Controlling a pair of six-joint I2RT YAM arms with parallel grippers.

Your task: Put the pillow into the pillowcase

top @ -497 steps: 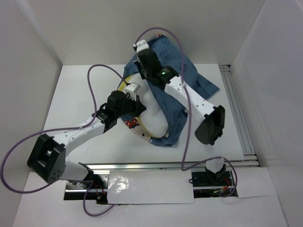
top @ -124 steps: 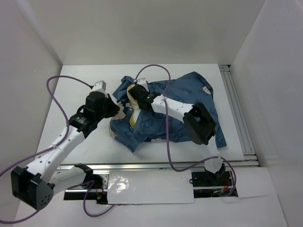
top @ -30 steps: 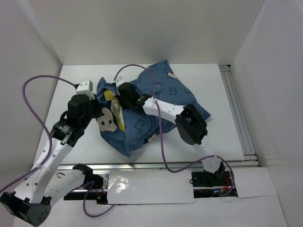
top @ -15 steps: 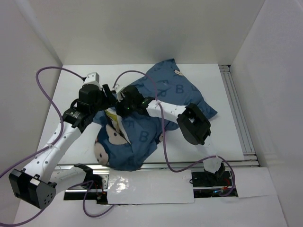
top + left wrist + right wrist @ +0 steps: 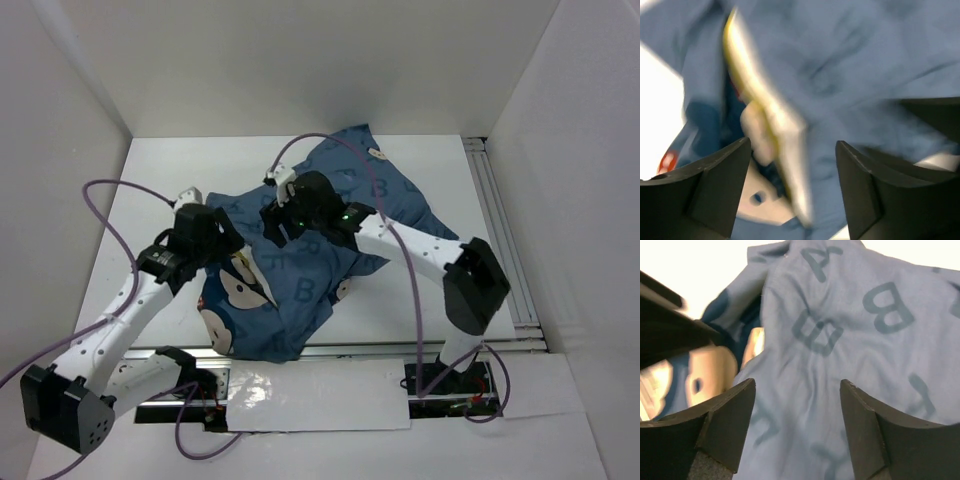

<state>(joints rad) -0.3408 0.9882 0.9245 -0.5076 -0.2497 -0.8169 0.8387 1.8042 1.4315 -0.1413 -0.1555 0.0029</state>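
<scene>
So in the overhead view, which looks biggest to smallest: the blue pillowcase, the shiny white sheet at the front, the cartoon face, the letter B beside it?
1. pillowcase, by far the largest
2. white sheet, a long strip
3. cartoon face
4. letter B, the smallest

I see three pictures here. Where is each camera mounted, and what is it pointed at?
Top external: fixed above and behind, looking down on the table and pillowcase; left arm and right arm show.
Left wrist: on the left arm, close over the pillowcase where the pillow shows a yellow edge; the left tool shows.
Right wrist: on the right arm, close over lettered fabric; the right tool shows.
All three share the pillowcase.
</scene>
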